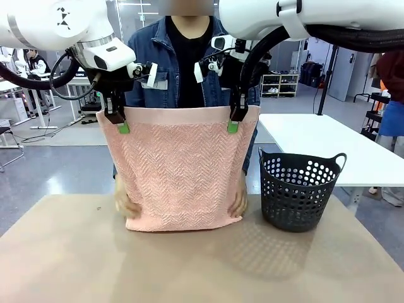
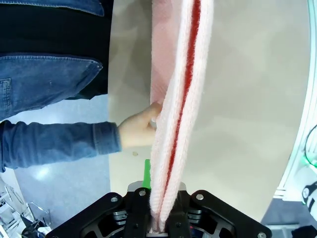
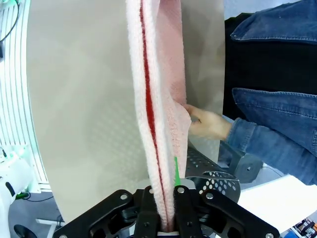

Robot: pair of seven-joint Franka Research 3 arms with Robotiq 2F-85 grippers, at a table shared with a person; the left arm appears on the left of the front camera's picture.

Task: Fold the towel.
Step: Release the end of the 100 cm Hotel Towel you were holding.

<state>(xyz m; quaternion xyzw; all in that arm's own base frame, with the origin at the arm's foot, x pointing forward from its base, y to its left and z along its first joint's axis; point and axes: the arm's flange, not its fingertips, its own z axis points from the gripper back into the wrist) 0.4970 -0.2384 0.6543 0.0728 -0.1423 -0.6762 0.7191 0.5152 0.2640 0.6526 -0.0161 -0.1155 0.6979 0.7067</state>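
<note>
The salmon-pink towel point(image 1: 177, 170) hangs upright above the table, doubled over, its lower edge resting on the tabletop. My left gripper point(image 1: 120, 123) is shut on its top left corner, and my right gripper point(image 1: 234, 122) is shut on its top right corner. A person in a denim jacket stands behind it, one hand point(image 1: 125, 203) at the lower left corner and the other hand point(image 1: 238, 202) at the lower right. In the left wrist view the towel point(image 2: 173, 114) runs edge-on out of my gripper point(image 2: 161, 225). The right wrist view shows the towel point(image 3: 156, 109) the same way in my gripper point(image 3: 163, 225).
A dark perforated basket point(image 1: 298, 189) stands on the beige table point(image 1: 76, 259) just right of the towel. A white table point(image 1: 328, 145) lies beyond at the right. The near half of the beige table is bare.
</note>
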